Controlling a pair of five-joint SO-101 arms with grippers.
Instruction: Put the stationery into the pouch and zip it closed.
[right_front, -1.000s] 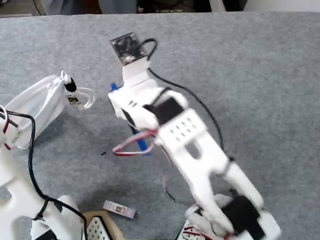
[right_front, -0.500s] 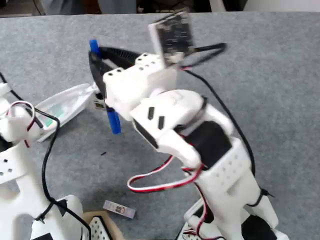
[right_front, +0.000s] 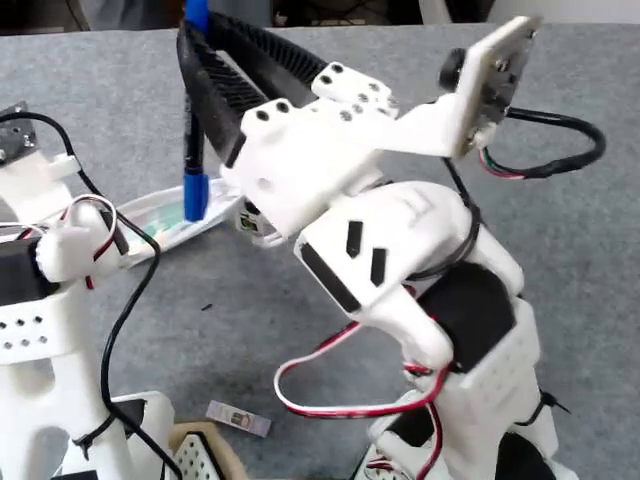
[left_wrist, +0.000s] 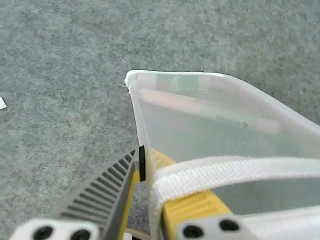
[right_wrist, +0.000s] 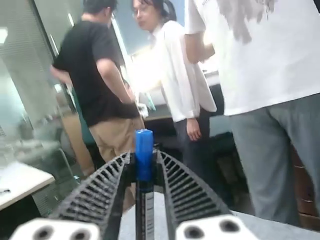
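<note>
"High view: how far along does the job look?"

"Partway, by the look of it. The pouch (right_front: 165, 222) lies at about 9 o'clock on the tabletop (right_front: 560, 120). In the left wrist view, a long pale item and something green show through its mesh side, so some stationery seems to be in already."

"And the pen?"

"Not in. The right claw (right_front: 200, 40) is clamped on the blue pen (right_front: 193, 170) and holds it up off the tabletop, towards 11 o'clock. Its lower end overlaps the pouch in the picture. Whether it hangs over the mouth can't be told."

"The other arm?"

"The left claw (left_wrist: 150, 170) is pinched on the pouch's edge beside the white band. That probably keeps it steady for the drop."

"What remains?"

"The pen has to go in. A small packet (right_front: 238, 418) at about 7 o'clock may be stationery too. The zip would come last, and it can't be seen well enough to judge."

"Surface and room?"

"The tabletop is grey and felt-like. Past the pen, the right wrist view shows a glass partition (right_wrist: 20, 75) and a pale desk (right_wrist: 20, 182)."
</note>
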